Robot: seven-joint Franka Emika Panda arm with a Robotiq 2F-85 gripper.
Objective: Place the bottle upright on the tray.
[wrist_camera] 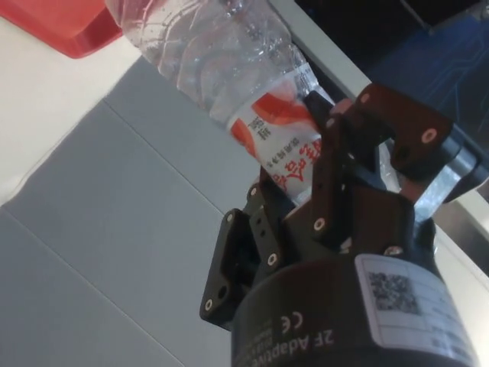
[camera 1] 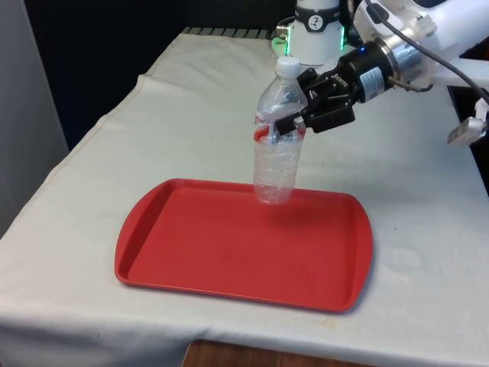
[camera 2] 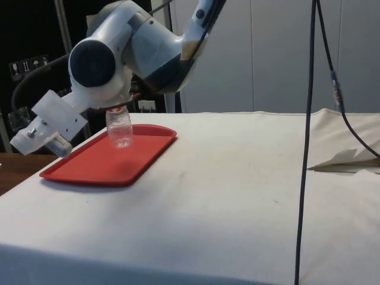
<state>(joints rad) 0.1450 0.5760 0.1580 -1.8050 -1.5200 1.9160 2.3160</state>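
A clear plastic bottle (camera 1: 276,157) with a white cap and a red-and-white label stands nearly upright, its base at the far rim of the red tray (camera 1: 229,248). My gripper (camera 1: 294,122) is shut on the bottle at its label, reaching in from the front view's right. In the side view the bottle (camera 2: 120,132) has its base on or just above the tray (camera 2: 101,163), under the arm's wrist. The wrist view shows the fingers (wrist_camera: 336,164) clamped on the label of the bottle (wrist_camera: 229,61), with a corner of the tray (wrist_camera: 65,27) past it.
The white cloth (camera 1: 191,115) covers the table around the tray, with open room on both sides. A black cable (camera 2: 309,142) hangs down in the side view, and the cloth is rumpled (camera 2: 344,157) at that view's right.
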